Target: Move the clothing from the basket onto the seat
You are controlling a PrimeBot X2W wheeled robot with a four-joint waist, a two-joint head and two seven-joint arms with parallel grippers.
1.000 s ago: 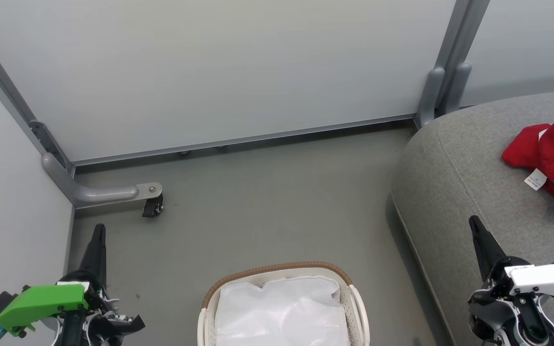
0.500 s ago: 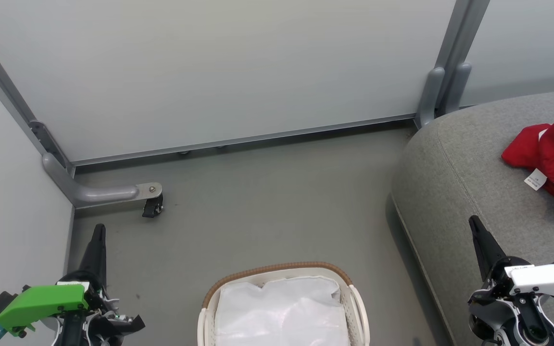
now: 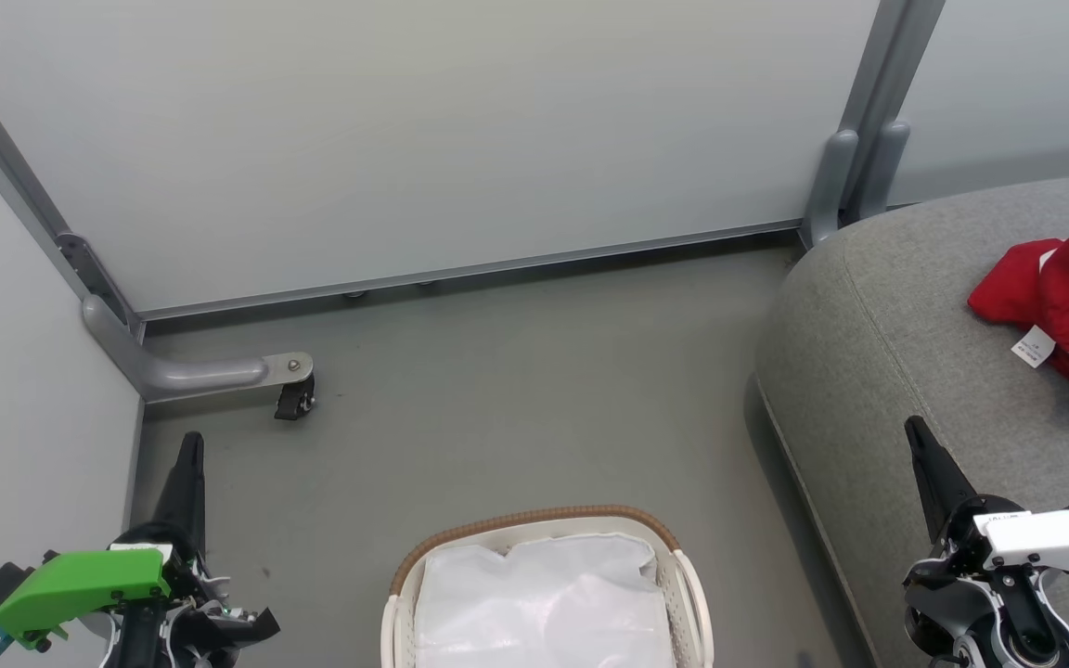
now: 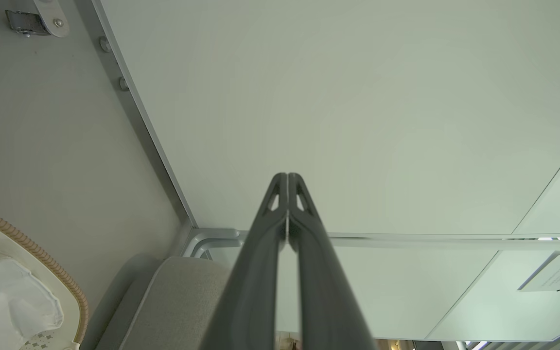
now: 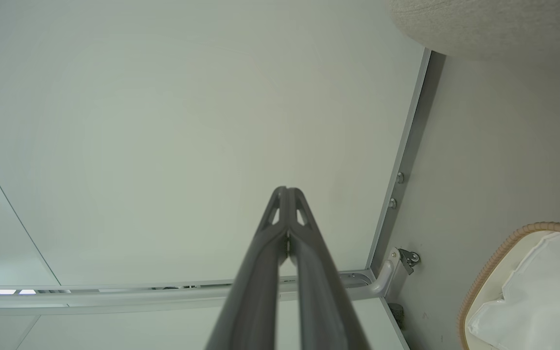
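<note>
The red clothing (image 3: 1065,295) is lying in a crumpled heap on the grey seat (image 3: 887,362), its white tag (image 3: 1033,346) showing, and the pile is running off the right edge of the head view. The basket (image 3: 534,516) is sitting on the floor between the two arms, showing its white cloth liner (image 3: 544,603); no red is showing in the part we can see.

The left gripper (image 4: 287,178) is pointing at the wall panel with its fingers pressed together on nothing. The right gripper (image 5: 286,190) is doing the same, pinched tight and empty, hanging over the seat's near edge.

As I'm reading it, the job is looking about done, and the dangers are coming from what's hidden. The basket's near end is cut off, so a garment could be lurking there or under the liner's folds. Going back in for a check, a gripper could be snagging that liner and dragging it out. The heap's far side is out of frame too, so I can't say whether it's hanging off the seat. And the right arm, swinging low, could be clipping the cushion.
</note>
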